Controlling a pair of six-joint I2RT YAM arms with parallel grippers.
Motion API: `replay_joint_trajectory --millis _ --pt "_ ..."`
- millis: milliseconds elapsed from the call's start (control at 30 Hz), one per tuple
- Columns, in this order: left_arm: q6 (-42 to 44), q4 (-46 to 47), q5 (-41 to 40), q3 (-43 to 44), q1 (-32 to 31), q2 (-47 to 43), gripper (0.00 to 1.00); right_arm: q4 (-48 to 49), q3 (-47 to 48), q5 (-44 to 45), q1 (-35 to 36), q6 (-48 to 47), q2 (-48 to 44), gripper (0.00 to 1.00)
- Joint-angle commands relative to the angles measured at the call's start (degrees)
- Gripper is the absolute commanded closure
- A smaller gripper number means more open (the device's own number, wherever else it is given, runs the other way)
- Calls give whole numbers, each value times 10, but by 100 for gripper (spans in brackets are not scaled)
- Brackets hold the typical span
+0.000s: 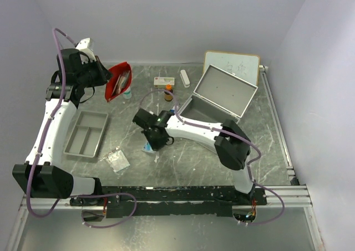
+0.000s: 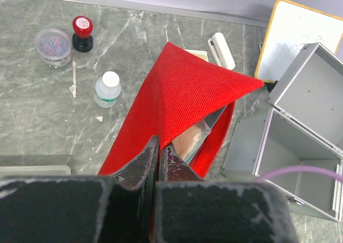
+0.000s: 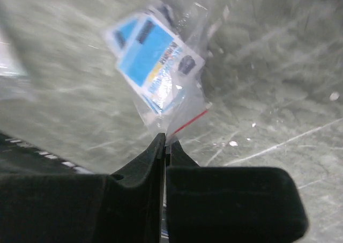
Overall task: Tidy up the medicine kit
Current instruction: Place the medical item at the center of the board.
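Observation:
My left gripper (image 2: 159,146) is shut on the edge of the red fabric pouch (image 2: 182,98) and holds it up and open at the back left (image 1: 118,80); a packet shows inside its mouth. My right gripper (image 3: 164,141) is shut on the corner of a clear zip bag (image 3: 161,71) holding blue-and-white packets, lifted just above the table centre (image 1: 148,147). The open grey metal case (image 1: 219,96) stands at the back right. A grey divided tray (image 1: 86,132) lies at the left.
A white bottle (image 2: 107,89), a red stamp (image 2: 82,32) and a round clear tub (image 2: 52,45) stand beside the pouch. A small box (image 1: 164,81), an orange-capped bottle (image 1: 168,92), a white tube (image 1: 184,77), a whiteboard (image 1: 231,63) and a second clear bag (image 1: 118,160) lie around.

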Motion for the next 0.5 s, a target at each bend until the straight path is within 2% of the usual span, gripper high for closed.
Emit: replay_joint_trajectory --millis 0,33,133,200,367,467 --pt "-5 15 13 7 5 -13 93 -12 -61 32 7 12 28 99" --pt "-4 14 13 5 5 -13 93 -21 -68 47 7 13 41 95" --pt "-3 14 13 2 5 -15 93 -57 -60 102 10 16 54 69" --pt "-2 14 11 2 6 -15 93 -88 -37 143 11 24 50 59" --pt "-3 16 11 -3 7 -18 93 -131 28 219 17 22 1 53" --pt "-5 18 13 -5 7 -16 93 -114 35 211 20 -7 -26 51"
